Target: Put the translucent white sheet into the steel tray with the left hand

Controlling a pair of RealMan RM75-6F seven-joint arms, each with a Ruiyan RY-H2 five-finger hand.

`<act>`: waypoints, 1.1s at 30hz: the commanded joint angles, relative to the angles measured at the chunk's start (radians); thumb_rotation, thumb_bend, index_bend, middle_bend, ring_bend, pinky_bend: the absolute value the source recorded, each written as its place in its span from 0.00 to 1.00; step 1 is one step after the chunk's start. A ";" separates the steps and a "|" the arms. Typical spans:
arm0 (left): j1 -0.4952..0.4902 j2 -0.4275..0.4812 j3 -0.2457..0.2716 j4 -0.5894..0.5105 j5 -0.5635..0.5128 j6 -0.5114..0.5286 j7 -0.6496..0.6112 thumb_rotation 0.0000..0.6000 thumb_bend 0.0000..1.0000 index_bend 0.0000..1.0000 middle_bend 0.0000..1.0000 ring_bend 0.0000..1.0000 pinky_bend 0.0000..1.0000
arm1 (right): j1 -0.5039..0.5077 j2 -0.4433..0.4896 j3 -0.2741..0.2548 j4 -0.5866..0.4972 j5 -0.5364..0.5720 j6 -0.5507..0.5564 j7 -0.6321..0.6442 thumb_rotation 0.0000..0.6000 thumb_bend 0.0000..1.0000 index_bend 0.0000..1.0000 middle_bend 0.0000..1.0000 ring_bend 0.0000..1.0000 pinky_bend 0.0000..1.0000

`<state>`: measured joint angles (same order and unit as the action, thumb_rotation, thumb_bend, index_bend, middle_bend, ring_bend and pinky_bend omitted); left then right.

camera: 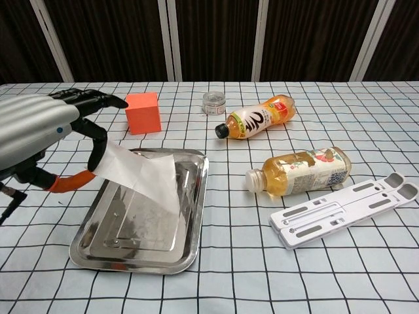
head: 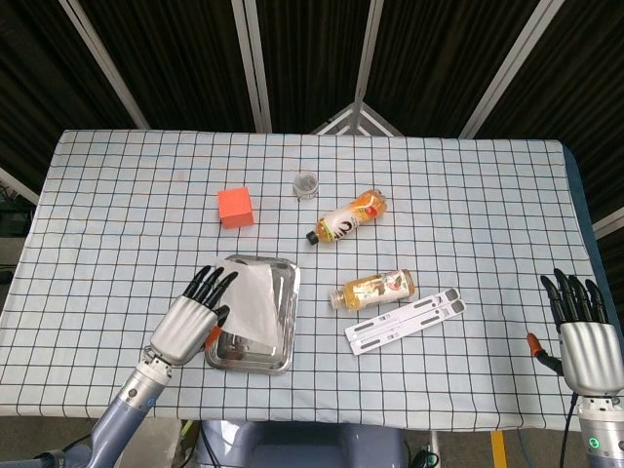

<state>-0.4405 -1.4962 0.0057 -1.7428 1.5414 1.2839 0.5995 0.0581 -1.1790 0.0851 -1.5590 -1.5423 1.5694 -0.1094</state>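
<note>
Translucent white sheet (camera: 145,178), thin, draped into rectangular polished steel tray (camera: 190,216); one edge pinched by left hand (camera: 39,134); right hand (head: 588,343) empty, fingers straight.

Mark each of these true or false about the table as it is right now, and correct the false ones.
1. The left hand holds the translucent white sheet by one edge. True.
2. The sheet lies wholly outside the steel tray. False: most of it drapes down into the tray, though the held edge is lifted at the tray's left side.
3. The orange cube stands inside the tray. False: it stands on the checked tablecloth beyond the tray.
4. Both drink bottles lie on their sides. True: the orange-capless bottle and the bottle nearer the white folding stand.
5. The right hand grips the folding stand. False: it is apart from it, holding nothing.
</note>
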 commanded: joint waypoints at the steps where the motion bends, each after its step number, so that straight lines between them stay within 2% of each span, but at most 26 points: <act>1: 0.015 0.009 0.022 -0.001 0.010 0.004 -0.003 1.00 0.49 0.59 0.05 0.00 0.00 | 0.000 0.000 0.000 -0.001 0.002 -0.002 0.000 1.00 0.33 0.00 0.00 0.00 0.00; 4: 0.028 0.018 0.038 0.001 0.007 0.003 0.002 1.00 0.49 0.59 0.05 0.00 0.00 | 0.000 0.002 0.000 -0.003 0.006 -0.005 -0.002 1.00 0.33 0.00 0.00 0.00 0.00; 16: 0.030 0.027 0.046 0.021 -0.027 -0.046 0.004 1.00 0.48 0.53 0.03 0.00 0.00 | -0.001 0.004 0.001 -0.005 0.009 -0.005 0.001 1.00 0.33 0.00 0.00 0.00 0.00; 19: 0.032 0.029 0.044 0.022 -0.037 -0.053 0.007 1.00 0.37 0.43 0.02 0.00 0.00 | -0.001 0.005 0.001 -0.005 0.006 -0.004 0.002 1.00 0.33 0.00 0.00 0.00 0.00; 21: 0.033 0.032 0.043 0.019 -0.046 -0.060 0.007 1.00 0.24 0.30 0.00 0.00 0.00 | 0.000 0.005 -0.001 -0.006 0.004 -0.006 0.004 1.00 0.33 0.00 0.00 0.00 0.00; 24: 0.033 0.038 0.045 0.012 -0.053 -0.068 0.009 1.00 0.13 0.19 0.00 0.00 0.00 | 0.000 0.006 -0.002 -0.006 0.001 -0.005 0.003 1.00 0.33 0.00 0.00 0.00 0.00; 29: 0.034 0.048 0.043 -0.002 -0.054 -0.072 -0.004 1.00 0.10 0.03 0.00 0.00 0.00 | 0.000 0.006 -0.003 -0.007 0.002 -0.006 0.003 1.00 0.33 0.00 0.00 0.00 0.00; 33: 0.029 0.068 0.042 -0.013 -0.050 -0.081 -0.019 1.00 0.10 0.00 0.00 0.00 0.00 | 0.000 0.006 -0.003 -0.006 0.002 -0.006 0.002 1.00 0.33 0.00 0.00 0.00 0.00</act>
<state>-0.4097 -1.4336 0.0482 -1.7524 1.4905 1.2061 0.5844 0.0580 -1.1732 0.0824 -1.5655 -1.5405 1.5633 -0.1071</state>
